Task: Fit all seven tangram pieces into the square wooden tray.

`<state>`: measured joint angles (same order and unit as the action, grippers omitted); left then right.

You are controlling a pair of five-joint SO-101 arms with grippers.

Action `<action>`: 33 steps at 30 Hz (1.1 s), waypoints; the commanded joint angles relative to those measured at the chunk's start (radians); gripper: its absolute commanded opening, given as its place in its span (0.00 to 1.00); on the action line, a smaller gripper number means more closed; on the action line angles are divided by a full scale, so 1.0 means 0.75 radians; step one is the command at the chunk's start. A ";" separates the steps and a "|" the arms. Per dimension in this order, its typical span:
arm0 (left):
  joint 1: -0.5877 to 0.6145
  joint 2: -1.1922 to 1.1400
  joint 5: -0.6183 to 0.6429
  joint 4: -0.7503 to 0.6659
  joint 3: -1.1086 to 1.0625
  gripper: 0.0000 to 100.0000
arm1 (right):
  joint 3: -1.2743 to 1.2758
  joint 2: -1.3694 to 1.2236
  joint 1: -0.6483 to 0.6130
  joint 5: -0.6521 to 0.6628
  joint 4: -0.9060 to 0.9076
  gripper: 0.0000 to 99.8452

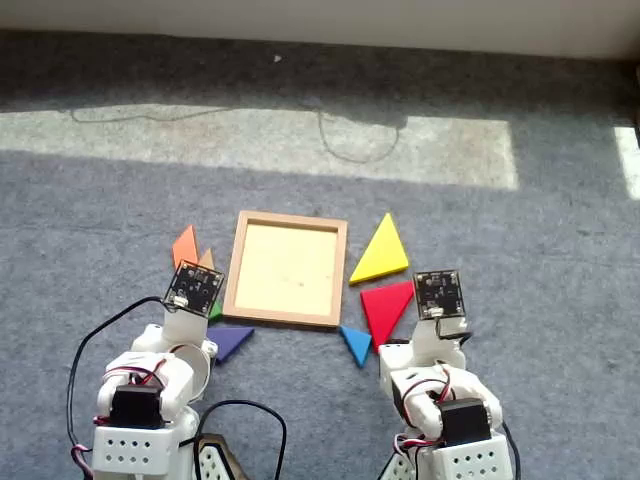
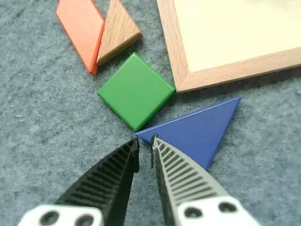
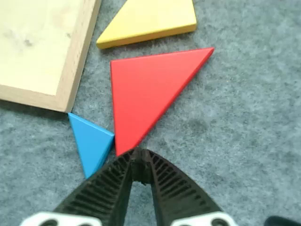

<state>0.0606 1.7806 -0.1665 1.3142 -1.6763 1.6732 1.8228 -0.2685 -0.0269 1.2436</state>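
The square wooden tray [image 1: 232, 268] lies in the middle with nothing inside it. On one side of it lie an orange parallelogram [image 2: 81, 29], a wooden triangle [image 2: 117, 33], a green square [image 2: 136, 90] and a dark blue triangle [image 2: 197, 129]. My left gripper [image 2: 145, 143] hovers slightly open at the dark blue triangle's corner, holding nothing. On the tray's other side lie a yellow triangle [image 3: 150, 21], a red triangle [image 3: 148, 92] and a small light blue triangle [image 3: 91, 141]. My right gripper [image 3: 139, 154] is shut, its tips at the red triangle's point.
Everything rests on grey carpet [image 1: 520, 260]. Both arm bases [image 1: 140, 420] stand at the near edge with loose cables beside them. A bright sunlit band [image 1: 300, 140] crosses the carpet beyond the tray, and a thin cable [image 1: 350, 150] lies there.
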 commanded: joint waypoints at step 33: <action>0.189 0.044 0.004 -0.088 0.111 0.08 | -0.418 -0.144 0.109 0.139 -0.294 0.01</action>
<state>0.1910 1.7806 -0.1665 1.2681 -1.6379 1.4845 1.8228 -0.0829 0.1343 1.0549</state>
